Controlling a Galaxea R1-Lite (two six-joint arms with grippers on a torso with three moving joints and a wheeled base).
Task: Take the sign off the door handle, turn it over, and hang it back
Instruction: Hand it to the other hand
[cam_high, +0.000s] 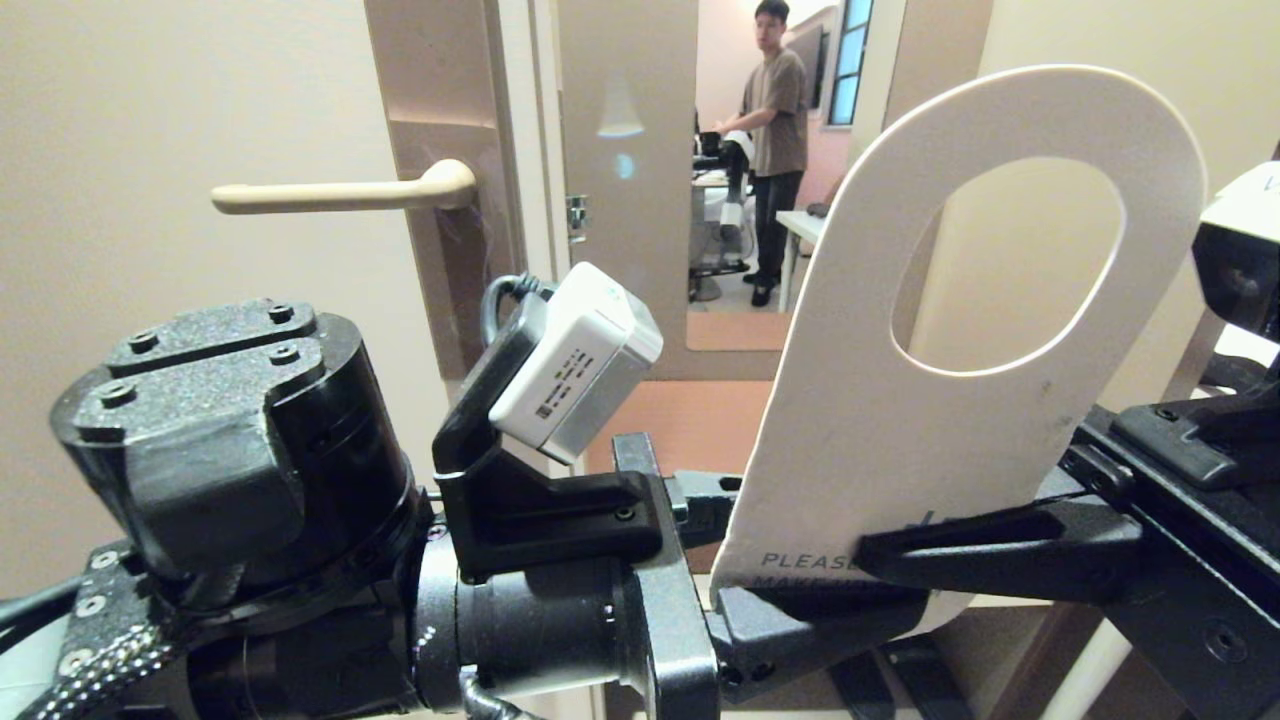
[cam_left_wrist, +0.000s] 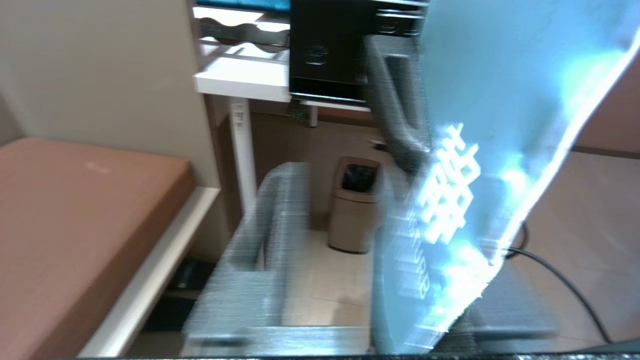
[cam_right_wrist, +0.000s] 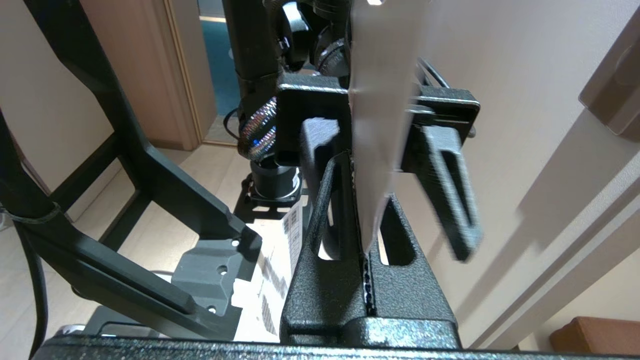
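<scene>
The door (cam_high: 200, 420) fills the left of the head view, and the cream door handle (cam_high: 340, 194) juts bare from its brownish backplate (cam_high: 450, 230). In a mirror beyond, a person (cam_high: 775, 140) stands reflected, legs partly hidden by a table edge.

The sign (cam_high: 870, 430) is off the handle, held upright well to the right of it, white face toward the head camera. Only "PLEASE" and part of the next line can be read; the rest is covered by a black finger.

The right gripper (cam_right_wrist: 367, 250) is clenched on the sign's lower end, edge-on between its pads in the right wrist view.

The left gripper (cam_left_wrist: 345, 260) straddles the same end, blue face toward its camera. Its fingers are smeared by blur, but they are still apart and do not yet press the card.
</scene>
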